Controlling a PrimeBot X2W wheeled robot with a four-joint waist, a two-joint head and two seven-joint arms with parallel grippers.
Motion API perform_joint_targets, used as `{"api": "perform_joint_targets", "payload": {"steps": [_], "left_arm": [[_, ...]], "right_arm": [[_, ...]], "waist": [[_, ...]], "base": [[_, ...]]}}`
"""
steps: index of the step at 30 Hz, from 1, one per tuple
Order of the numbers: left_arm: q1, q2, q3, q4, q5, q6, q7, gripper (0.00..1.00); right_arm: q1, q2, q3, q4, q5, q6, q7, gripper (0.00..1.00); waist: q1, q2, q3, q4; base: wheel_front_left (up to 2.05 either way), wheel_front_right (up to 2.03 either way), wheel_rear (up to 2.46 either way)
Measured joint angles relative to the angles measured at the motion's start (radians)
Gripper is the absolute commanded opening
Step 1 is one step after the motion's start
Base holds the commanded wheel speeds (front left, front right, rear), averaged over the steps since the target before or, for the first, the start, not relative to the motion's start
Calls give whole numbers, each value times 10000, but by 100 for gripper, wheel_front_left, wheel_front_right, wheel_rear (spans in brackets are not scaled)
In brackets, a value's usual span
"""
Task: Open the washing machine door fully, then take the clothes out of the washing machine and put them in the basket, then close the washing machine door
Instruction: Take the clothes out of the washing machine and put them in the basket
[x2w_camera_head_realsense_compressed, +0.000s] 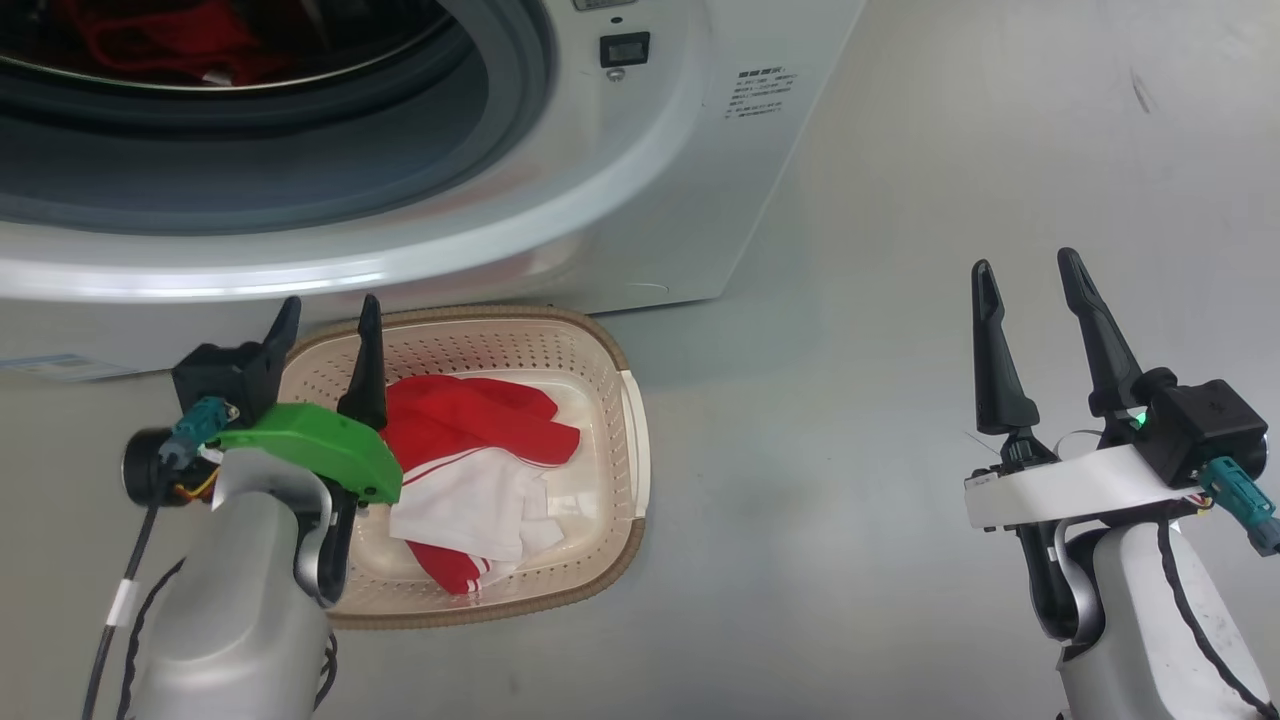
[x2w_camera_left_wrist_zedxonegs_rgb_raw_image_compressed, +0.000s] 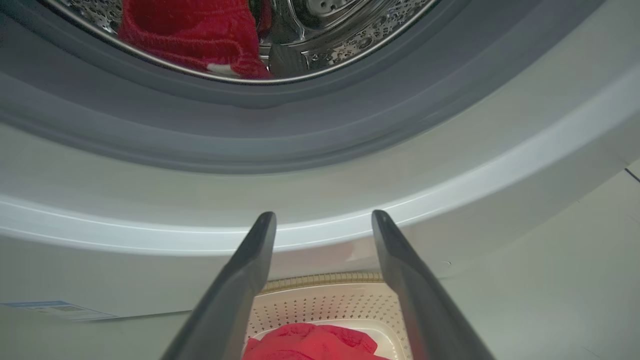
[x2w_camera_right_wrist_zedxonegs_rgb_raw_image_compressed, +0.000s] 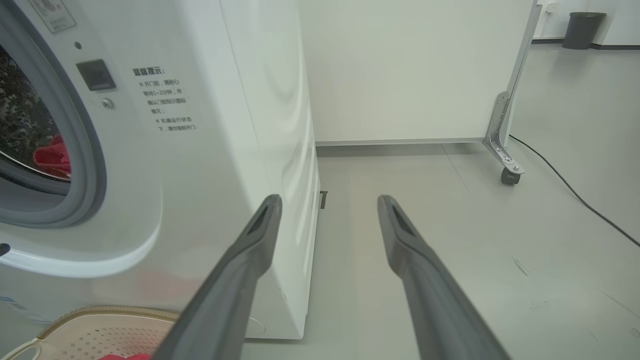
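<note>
Over the basket (x2w_camera_head_realsense_compressed: 622, 372), the left gripper (x2w_camera_head_realsense_compressed: 330, 305) hangs with fingers (x2w_camera_head_realsense_compressed: 368, 360) apart, empty — a red-and-white garment (x2w_camera_head_realsense_compressed: 470, 445) lies inside. More red clothes (x2w_camera_left_wrist_zedxonegs_rgb_raw_image_compressed: 190, 30) wait in the drum (x2w_camera_left_wrist_zedxonegs_rgb_raw_image_compressed: 350, 30) at ten o'clock: reach deep, pinch a thick fold, lift clear of the grey seal (x2w_camera_left_wrist_zedxonegs_rgb_raw_image_compressed: 300, 125). Right gripper (x2w_camera_head_realsense_compressed: 1025, 262), three o'clock, spread too.

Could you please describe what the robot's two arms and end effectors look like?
Both forearms are pale grey with black cables and teal connectors. Each end effector has two long, dark, tapering fingers. The left end effector carries a green cover; the right end effector carries a white band.
</note>
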Motion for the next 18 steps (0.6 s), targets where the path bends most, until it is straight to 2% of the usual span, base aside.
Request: {"api": "perform_joint_targets", "payload": {"steps": [8,18], "left_arm": [[144,-13,368,-1720,408,173,0,100],[1297,-12,439,-3166,802,211,-2,100]], "right_arm": [[232,-13,-33,205,-65,6,0,100],[585,-12,23,435,-224,107,0,100]], "waist": [[0,0,-531,346],[0,0,-1449,713]], "base": [[0,0,0],[0,0,0]]}}
